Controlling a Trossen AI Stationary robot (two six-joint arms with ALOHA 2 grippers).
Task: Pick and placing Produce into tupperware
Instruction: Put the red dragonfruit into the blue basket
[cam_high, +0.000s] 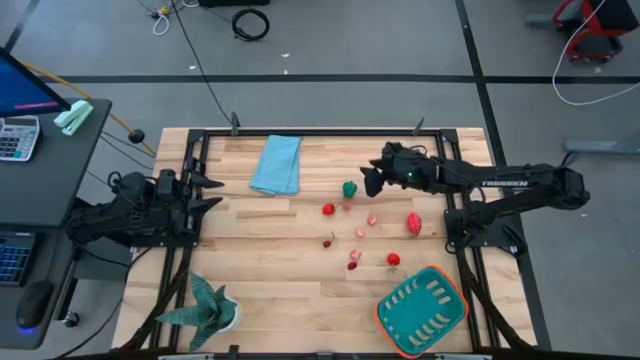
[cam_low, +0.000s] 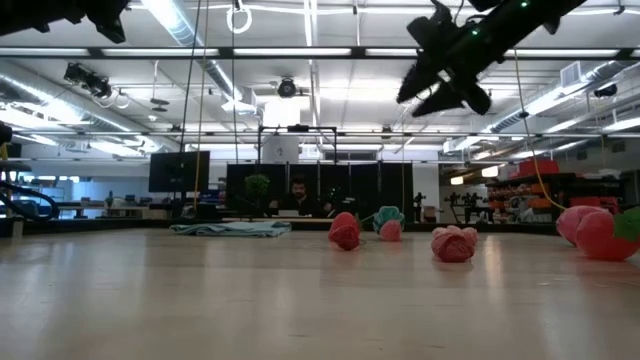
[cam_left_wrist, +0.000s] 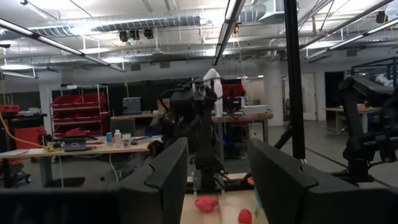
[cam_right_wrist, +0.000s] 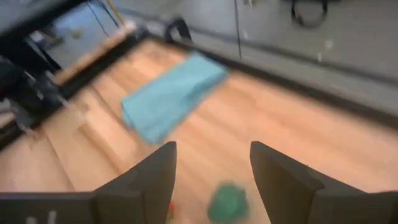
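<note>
Fingers apart, the right gripper (cam_right_wrist: 211, 180) hovers above the green piece (cam_right_wrist: 226, 201); it should descend centred before closing.

Open workshop hall with a grey floor and a bare ceiling.
Long strip lights (cam_low: 300, 52) and silver ducts (cam_left_wrist: 124, 26) run overhead. Dark tape lines (cam_high: 300, 77) cross the concrete floor (cam_high: 330, 40), where a coiled black cable (cam_high: 250, 22) lies. On the far side a person (cam_low: 297, 195) sits behind dark monitors (cam_low: 180, 170); shelves of red bins (cam_left_wrist: 78, 112) stand behind a cluttered workbench (cam_left_wrist: 74, 149). A desk (cam_high: 60, 170) with a calculator (cam_high: 18, 138) stands at the left.
</note>
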